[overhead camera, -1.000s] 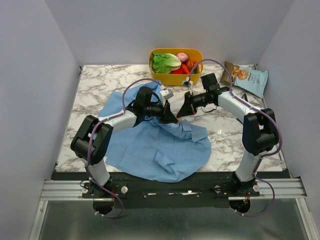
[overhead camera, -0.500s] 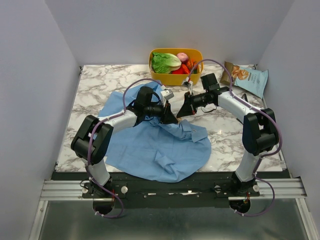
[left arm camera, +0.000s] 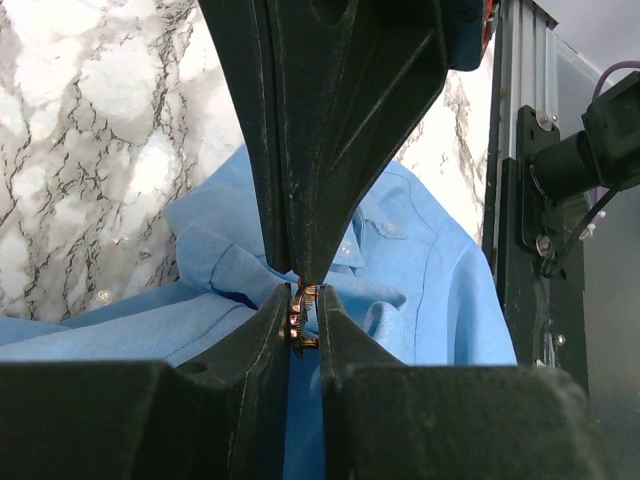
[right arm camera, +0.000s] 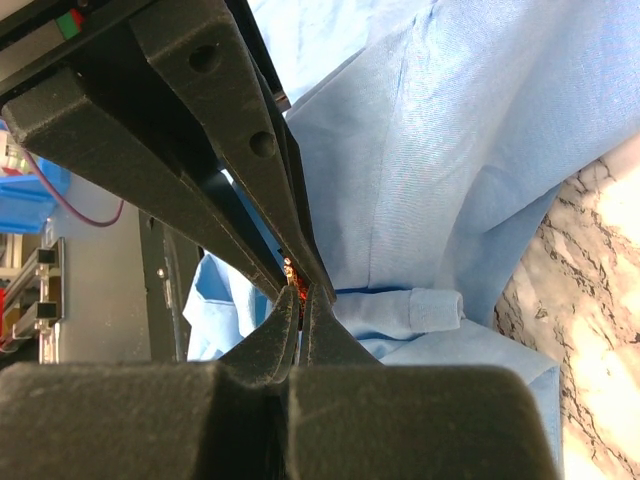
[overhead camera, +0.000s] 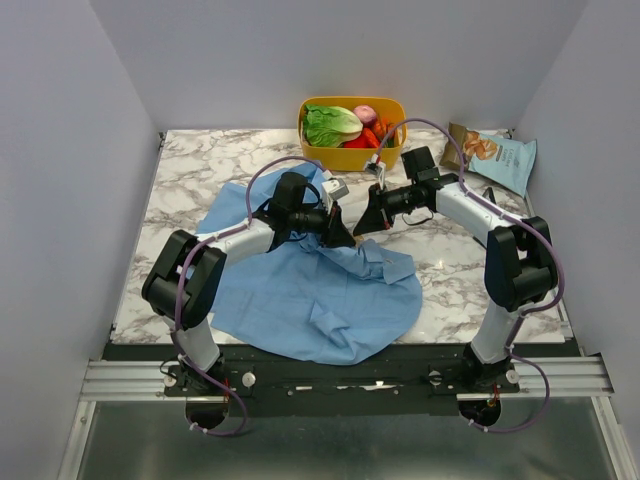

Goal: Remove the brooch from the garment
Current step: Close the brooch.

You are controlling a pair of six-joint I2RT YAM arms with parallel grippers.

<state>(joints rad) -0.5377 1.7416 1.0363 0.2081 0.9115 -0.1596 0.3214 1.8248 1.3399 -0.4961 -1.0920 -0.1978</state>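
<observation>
The garment (overhead camera: 320, 290) is a light-blue shirt spread over the near middle of the marble table. My two grippers meet tip to tip above its collar end. The left gripper (overhead camera: 345, 238) is shut on the brooch (left arm camera: 303, 318), a tiny tan-orange metal ornament pinched between its jaws. The right gripper (overhead camera: 361, 228) comes in from the opposite side with its jaws pressed together on the brooch's (right arm camera: 297, 283) edge. In the left wrist view the right gripper's fingers (left arm camera: 320, 150) reach down onto the ornament. In the top view the brooch shows as a small tan spot at the fingertips. Blue cloth (right arm camera: 450, 150) hangs just behind the tips.
A yellow basket (overhead camera: 350, 158) of vegetables stands at the back centre, just beyond the grippers. A snack bag (overhead camera: 495, 155) lies at the back right. Bare marble (overhead camera: 190, 170) lies left of the shirt. The metal frame rail (left arm camera: 510, 150) runs along the near edge.
</observation>
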